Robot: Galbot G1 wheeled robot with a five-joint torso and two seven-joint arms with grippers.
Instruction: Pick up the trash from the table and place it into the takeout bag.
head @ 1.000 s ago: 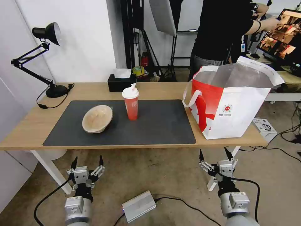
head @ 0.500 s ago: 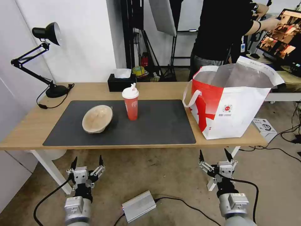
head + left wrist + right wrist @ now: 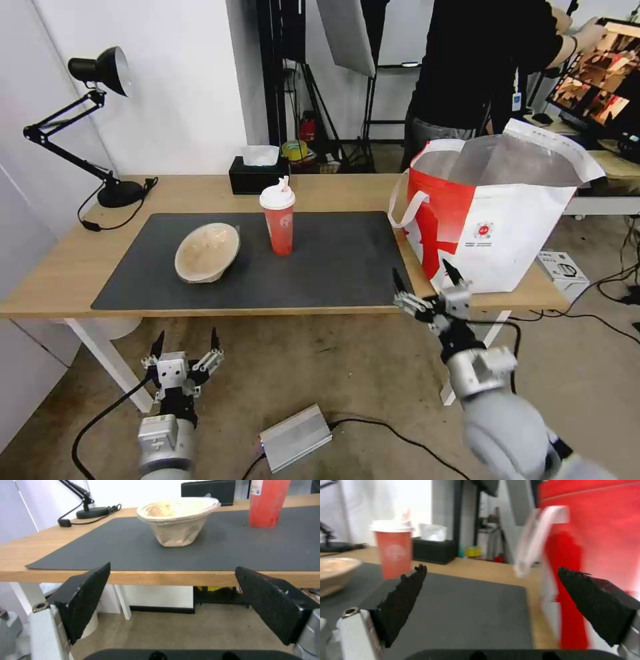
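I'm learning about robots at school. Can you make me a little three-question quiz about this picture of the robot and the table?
1. True or false: the red cup stands on the dark mat.
2. Which gripper is up at the table edge: A left, B right?
3. What stands at the table's right end?

Key:
1. True.
2. B: the right gripper is open near the edge; the left gripper hangs low, open.
3. The takeout bag.
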